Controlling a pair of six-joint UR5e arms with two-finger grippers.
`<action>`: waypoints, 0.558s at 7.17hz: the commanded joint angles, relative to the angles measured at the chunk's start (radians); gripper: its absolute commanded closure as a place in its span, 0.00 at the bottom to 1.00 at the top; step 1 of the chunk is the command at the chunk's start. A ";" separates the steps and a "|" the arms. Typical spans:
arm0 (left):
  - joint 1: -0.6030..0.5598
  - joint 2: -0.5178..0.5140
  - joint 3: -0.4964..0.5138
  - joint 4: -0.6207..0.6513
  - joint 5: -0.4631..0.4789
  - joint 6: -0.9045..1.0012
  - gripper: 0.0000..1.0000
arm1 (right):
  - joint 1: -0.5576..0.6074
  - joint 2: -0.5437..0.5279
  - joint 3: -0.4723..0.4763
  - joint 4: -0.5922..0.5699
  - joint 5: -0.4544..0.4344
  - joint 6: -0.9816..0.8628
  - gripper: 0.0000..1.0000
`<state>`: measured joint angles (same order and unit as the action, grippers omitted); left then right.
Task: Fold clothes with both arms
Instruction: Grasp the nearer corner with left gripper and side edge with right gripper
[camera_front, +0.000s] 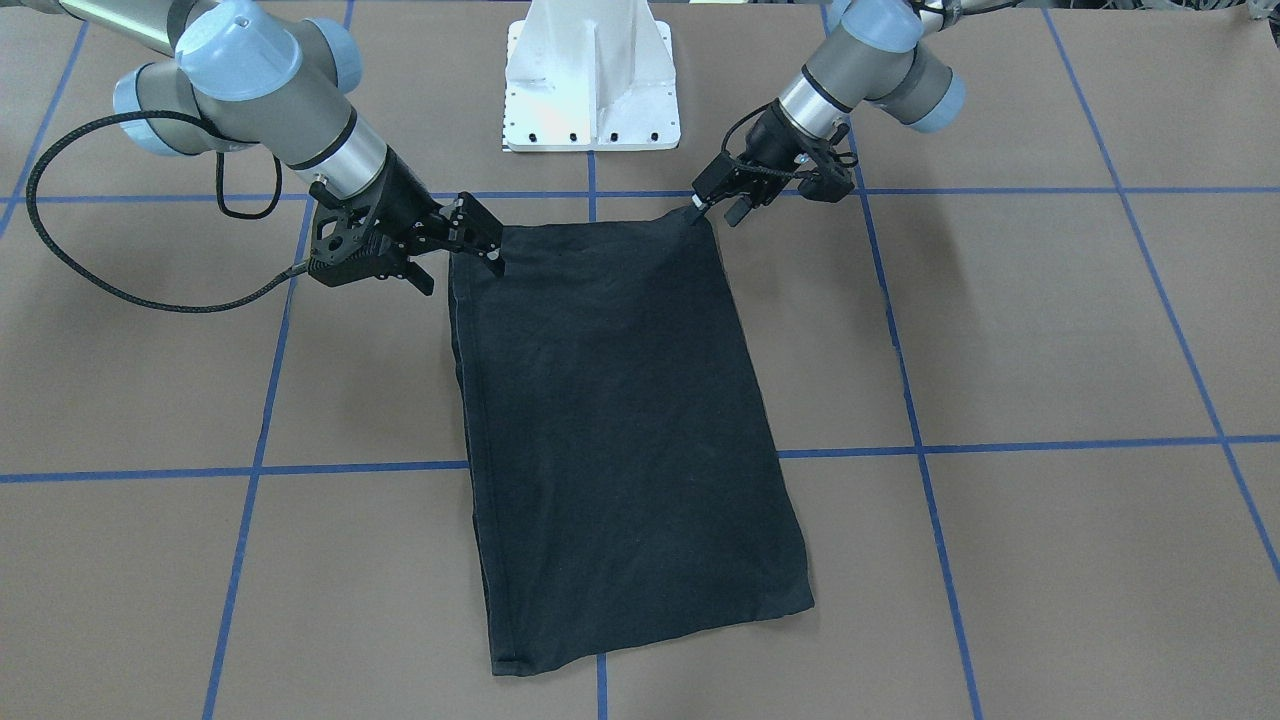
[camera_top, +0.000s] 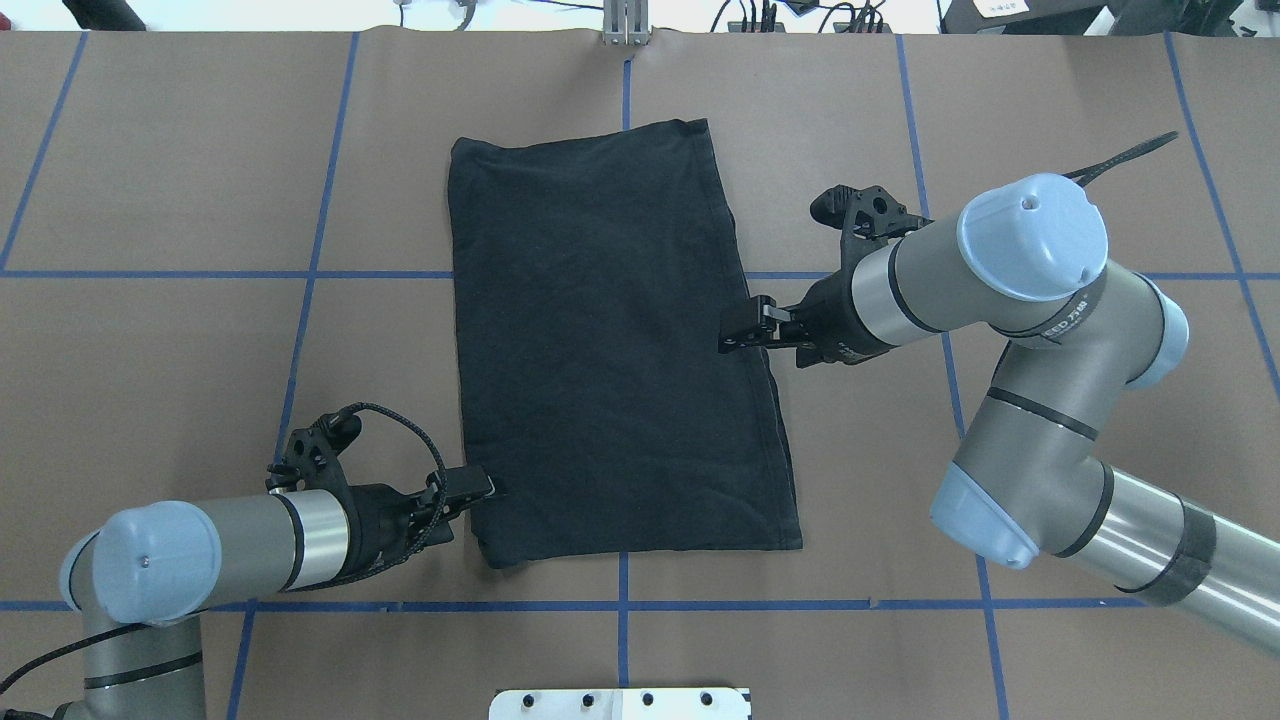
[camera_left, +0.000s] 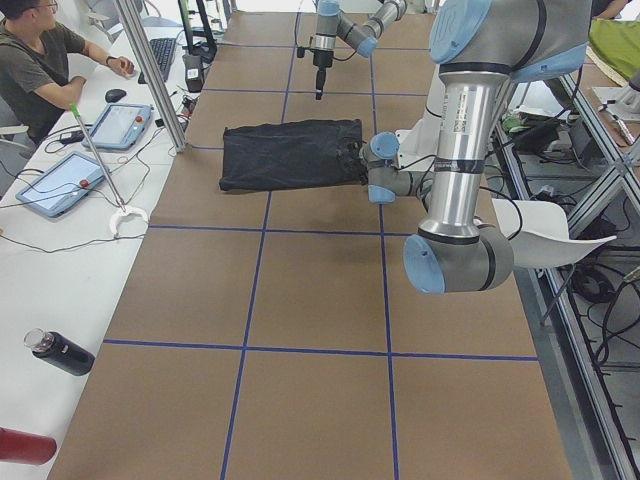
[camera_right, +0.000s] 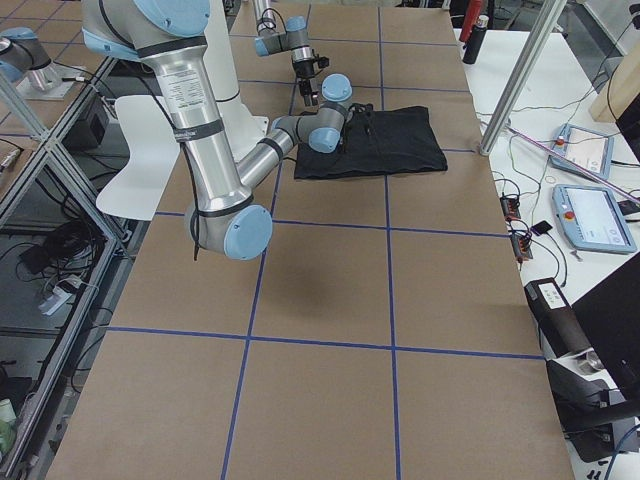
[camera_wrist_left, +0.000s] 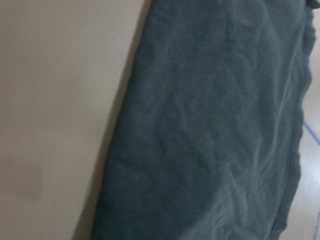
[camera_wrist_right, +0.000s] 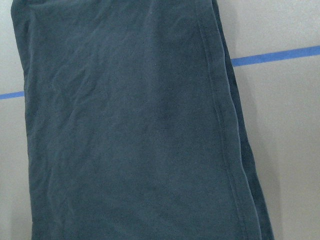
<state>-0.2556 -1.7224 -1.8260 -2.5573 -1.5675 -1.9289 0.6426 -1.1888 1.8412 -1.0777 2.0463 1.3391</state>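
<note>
On the brown table (camera_top: 1000, 120) marked with a blue tape grid, just in front of the white pedestal base (camera_front: 590, 90), the black T-shirt (camera_top: 610, 340) is laid flat. It is folded into a long rectangle with only plain black cloth shown, and its long sides run away from the robot. The left arm (camera_top: 240, 545) is extended low from the robot's left with its forearm nearly level. The left gripper (camera_top: 478, 488) is set at the shirt's near left corner, its tip hovering above the cloth edge. The right arm (camera_top: 1000, 270) is bent sharply at the elbow, with the wrist turned inward and tilted down. The right gripper (camera_top: 738, 330) is thus held over the shirt's right long edge. Both grippers' fingers are wide open, and no cloth is pinched. Both wrist views are filled by wrinkled dark fabric, a seamed edge and a strip of bare table. A seated person (camera_left: 40, 60) is seen at the side bench.
</note>
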 joint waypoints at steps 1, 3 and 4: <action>0.021 -0.011 0.020 0.003 0.009 -0.010 0.00 | 0.000 0.000 0.000 -0.002 0.002 0.000 0.01; 0.026 -0.043 0.062 0.006 0.007 -0.010 0.08 | 0.000 -0.002 -0.002 -0.002 0.005 -0.002 0.01; 0.026 -0.042 0.062 0.006 0.007 -0.010 0.18 | 0.000 0.000 -0.002 -0.002 0.005 -0.002 0.01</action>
<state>-0.2311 -1.7576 -1.7721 -2.5522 -1.5595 -1.9387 0.6427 -1.1895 1.8399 -1.0798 2.0504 1.3378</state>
